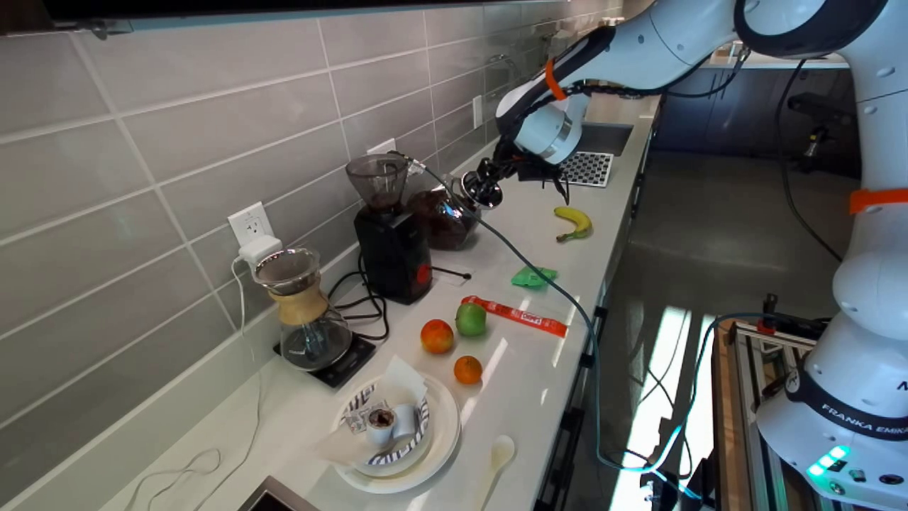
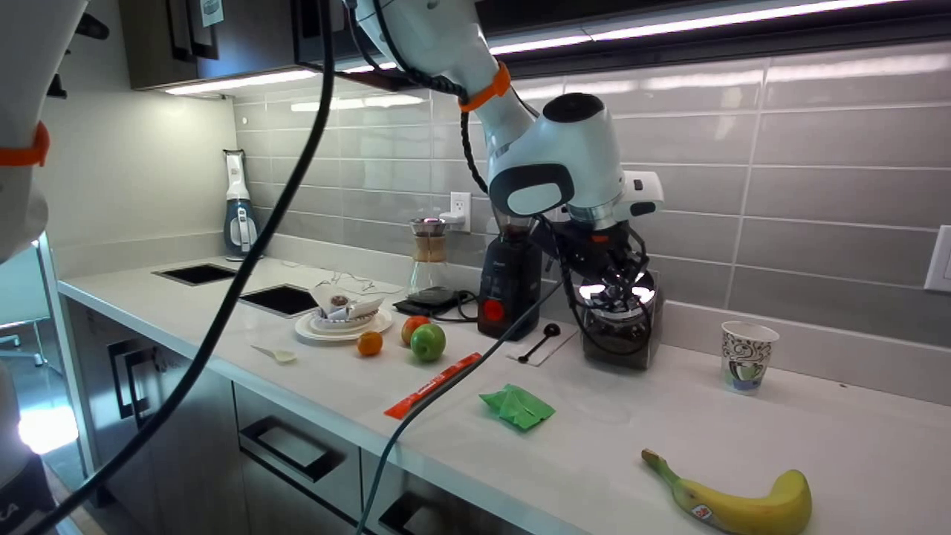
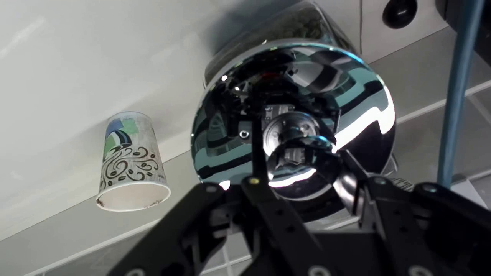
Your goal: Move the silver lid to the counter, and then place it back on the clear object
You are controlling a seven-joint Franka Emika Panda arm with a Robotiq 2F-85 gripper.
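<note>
One pale counter (image 2: 631, 409) — grey tiled wall (image 2: 825, 141) behind, drawers (image 2: 293, 448) below.

Dark band (image 1: 844, 413) round my base (image 1: 869, 448): "FRANKA EMIKA", legible. White shell (image 1: 862, 365) above: black "N" at view's edge, rest cut off. In exterior view, band's end (image 2: 10, 510) shows "A" only. Red packet (image 2: 435, 385): lettering too blurred for me to read. Sticker (image 2: 701, 512) on banana (image 2: 750, 516): characters too small. Black grinder (image 2: 513, 286), front: small mark, illegible. Paper tag (image 2: 212, 12) on dark cabinet (image 2: 256, 41): print illegible.
</note>
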